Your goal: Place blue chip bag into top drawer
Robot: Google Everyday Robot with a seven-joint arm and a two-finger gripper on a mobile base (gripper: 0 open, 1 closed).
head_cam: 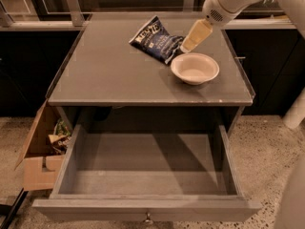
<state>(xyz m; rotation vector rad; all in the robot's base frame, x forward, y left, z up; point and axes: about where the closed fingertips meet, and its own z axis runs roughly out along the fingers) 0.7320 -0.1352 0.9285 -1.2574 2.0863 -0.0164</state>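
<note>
Speckled stone floor below, dark cabinets behind, and filling the middle of the frame is the grey counter (109,75), its flat top taking up the upper half. Under it the top drawer (143,175) is pulled wide open toward the bottom of the frame, its bare grey floor showing. Top right, the robot's white arm (228,1) reaches in at a slant. Lower left, a brown cardboard box (40,142) sits on the floor beside the drawer with its flaps open. On the counter, right of centre, there is a white bowl (194,68), upright. Just up and left of it lies the blue chip bag (155,38), flat on the counter top, white lettering up, well outside the drawer. The cream-coloured hand (189,43) points down-left between bag and bowl, its tip at the bag's right edge; whether its fingers are apart or together, cannot tell. Greenish wrappers (59,137) peek from the box, and a small metal knob (148,218) marks the drawer front.
</note>
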